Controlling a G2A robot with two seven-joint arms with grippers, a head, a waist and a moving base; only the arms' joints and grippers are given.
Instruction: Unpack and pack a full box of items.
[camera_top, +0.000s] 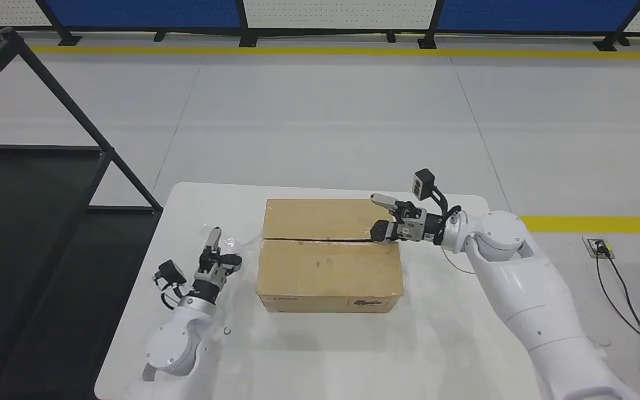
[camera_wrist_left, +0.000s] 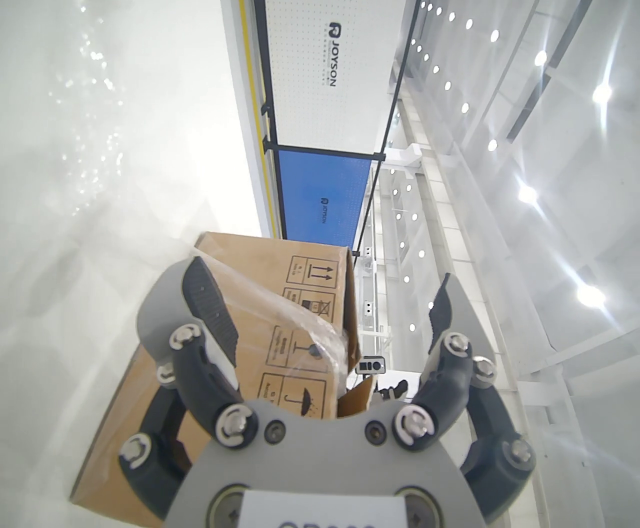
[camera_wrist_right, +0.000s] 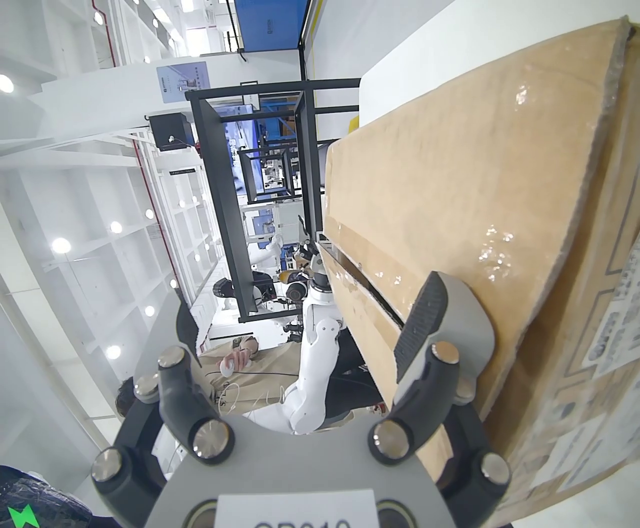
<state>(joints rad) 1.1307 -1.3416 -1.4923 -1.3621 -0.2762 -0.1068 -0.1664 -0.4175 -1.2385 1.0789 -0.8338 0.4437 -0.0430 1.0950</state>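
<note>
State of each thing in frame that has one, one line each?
cardboard box: upright, top flaps down, dark gap along the seam.
clear tape: peeled loose, crumpled at the box's end.
left gripper: jaws open, beside the box near the loose tape.
right gripper: jaws open, at the seam's other end.

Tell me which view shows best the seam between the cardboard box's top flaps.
The top view: the seam runs across the whole top of the cardboard box. The right wrist view shows a short stretch beside the right gripper. The left wrist view shows the box's end face.
</note>
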